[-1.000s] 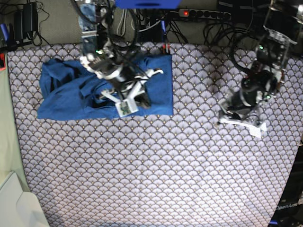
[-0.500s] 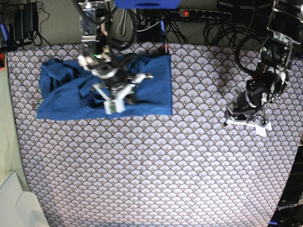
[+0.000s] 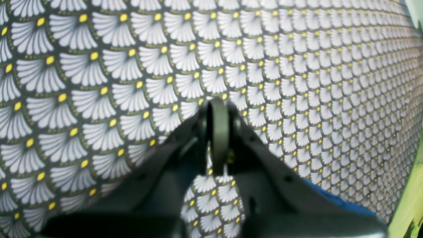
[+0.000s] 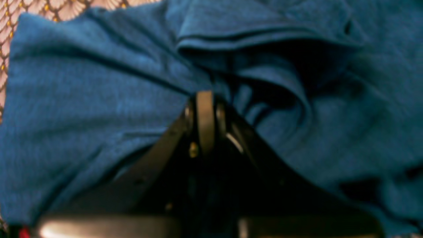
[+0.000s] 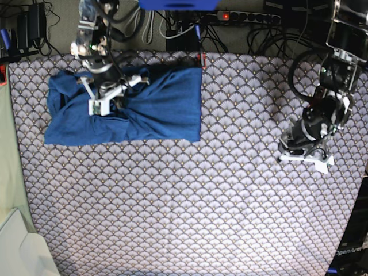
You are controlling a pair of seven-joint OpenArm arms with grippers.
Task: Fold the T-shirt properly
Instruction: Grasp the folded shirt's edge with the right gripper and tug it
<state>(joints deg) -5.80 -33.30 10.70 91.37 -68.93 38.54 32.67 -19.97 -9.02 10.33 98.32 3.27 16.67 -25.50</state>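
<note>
R fingers (image 4: 205, 115) pressed together in the wrist view, no gap visible, blue knit bunched right at the tips. Looks like a pinched fold of the T-shirt (image 5: 155, 109), but the fabric actually between the pads is hidden, so the grip is a judgement. R gripper (image 5: 106, 95) sits over the shirt's left-centre in the base view, near the rumpled end.

L fingers (image 3: 218, 132) also closed flat on each other, nothing between them. L gripper (image 5: 305, 152) low over the patterned cloth (image 5: 201, 218), well apart from the shirt. Idle.

Shirt lies at the far left of the table cloth, roughly rectangular. Right edge straight, left end lumpy, w/ a hem or cuff ridge and deep creases around the R tips.

Risks:
- Soft knit, pinch may be thin: fold could slip out mid-drag, leaving a worse lump.
- Pinch may take several layers: pulling then drags the whole stack, skews the neat right edge.
- One-arm pull w/ nothing pinning the far side: the whole garment slides instead of folding.
- Cables and power strip (image 5: 247, 16) just beyond the shirt's back edge: snag chance if the arm swings back.
</note>
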